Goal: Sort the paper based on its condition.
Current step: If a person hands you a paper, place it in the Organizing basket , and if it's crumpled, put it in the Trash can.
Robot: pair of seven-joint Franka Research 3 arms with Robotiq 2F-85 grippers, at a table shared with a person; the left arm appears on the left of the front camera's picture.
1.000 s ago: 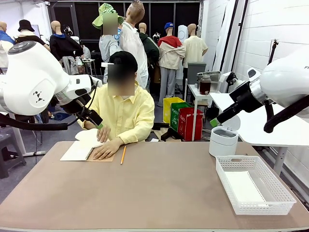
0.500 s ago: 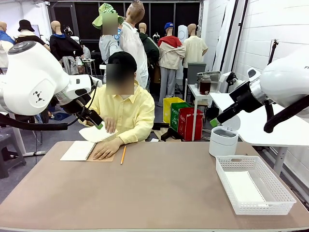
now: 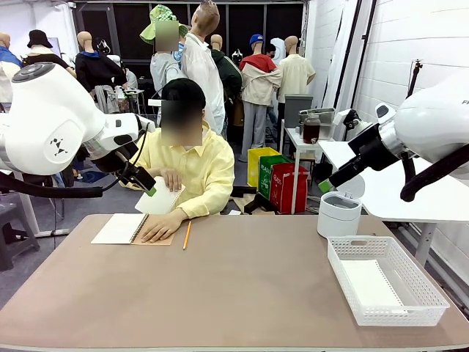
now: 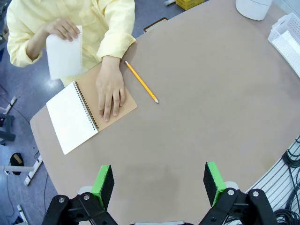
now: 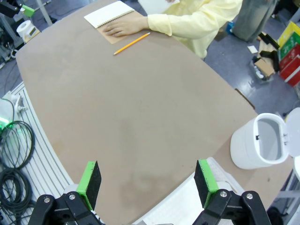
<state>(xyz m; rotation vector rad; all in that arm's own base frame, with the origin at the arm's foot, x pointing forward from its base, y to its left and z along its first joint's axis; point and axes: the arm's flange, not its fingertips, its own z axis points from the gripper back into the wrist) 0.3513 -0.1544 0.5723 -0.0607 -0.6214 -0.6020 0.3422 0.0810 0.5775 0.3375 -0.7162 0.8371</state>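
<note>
Entry: I saw the person's hand holding one sheet of paper clear of the table, above the open notebook at the far left. Its long axis stood near upright, slightly tilted, top edge pinched in the fingers. A second sheet lay flat in the basket, lengthwise along it. The left end effector and right end effector both hung wide apart and empty above the table.

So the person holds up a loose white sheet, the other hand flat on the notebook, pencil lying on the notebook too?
Not the pencil: the left wrist view shows it on the table beside the notebook. The held sheet and flat hand are right.
</note>
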